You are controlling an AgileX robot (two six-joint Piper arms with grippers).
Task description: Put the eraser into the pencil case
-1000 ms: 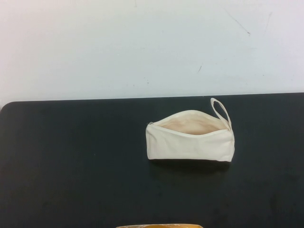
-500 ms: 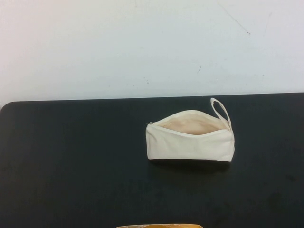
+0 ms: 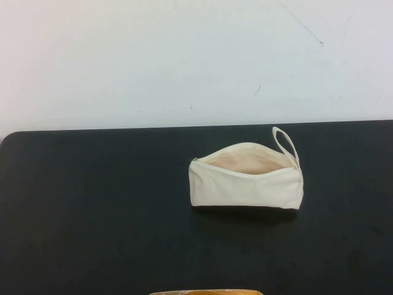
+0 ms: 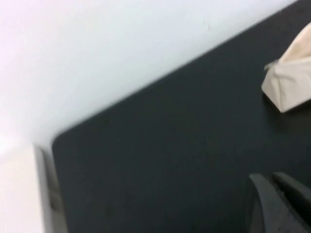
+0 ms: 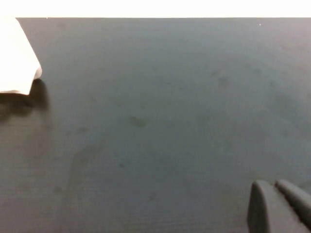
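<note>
The cream-white pencil case (image 3: 245, 182) lies on the black mat right of centre, its zip open and beige lining showing, loop strap (image 3: 285, 142) at its far right end. One end of it shows in the left wrist view (image 4: 290, 80) and a corner in the right wrist view (image 5: 17, 60). The eraser is not in view. My left gripper (image 4: 272, 180) is shut and empty over bare mat, apart from the case. My right gripper (image 5: 273, 187) is shut and empty over bare mat, well away from the case. Neither gripper shows in the high view.
The black mat (image 3: 98, 209) covers the table up to a white wall (image 3: 184, 55). A tan-yellow edge (image 3: 206, 292) peeks in at the near edge. A white block (image 4: 22, 194) stands beside the mat's corner in the left wrist view.
</note>
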